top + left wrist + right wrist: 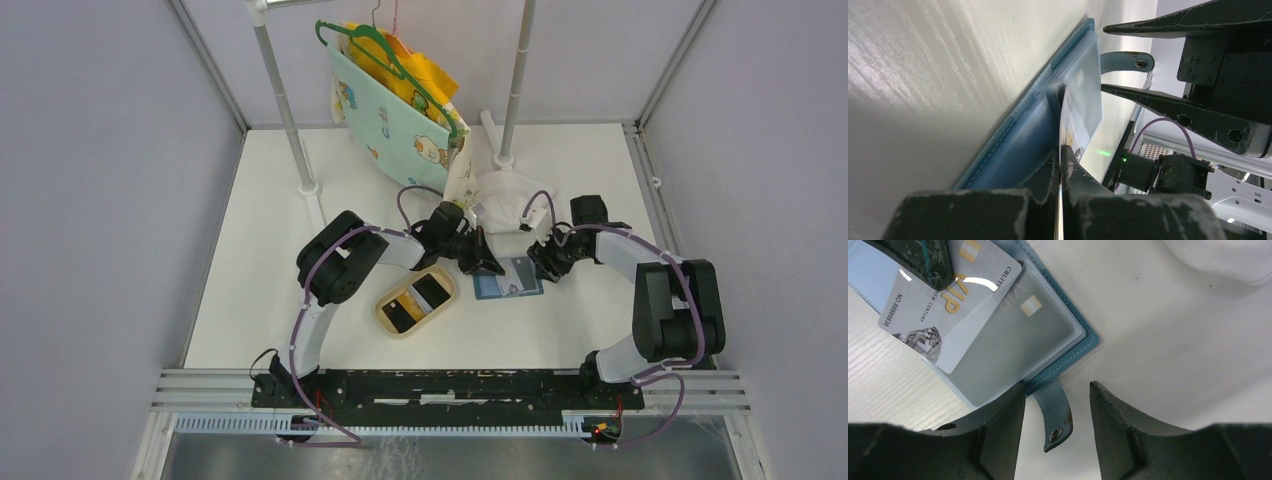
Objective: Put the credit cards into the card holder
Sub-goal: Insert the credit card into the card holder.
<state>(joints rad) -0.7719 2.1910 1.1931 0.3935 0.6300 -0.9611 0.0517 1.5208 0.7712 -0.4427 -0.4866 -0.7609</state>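
A card (pixel 948 305) at holder (pixel 1083 347) mouth
Flat slide was needed from left gripper (pixel 1062 150) (pinching card); right gripper (pixel 1057 387) gaped over strap (pixel 1055 410).

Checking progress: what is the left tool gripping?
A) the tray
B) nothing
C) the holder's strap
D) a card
D: the left tool is shut on a card, held over the open holder.
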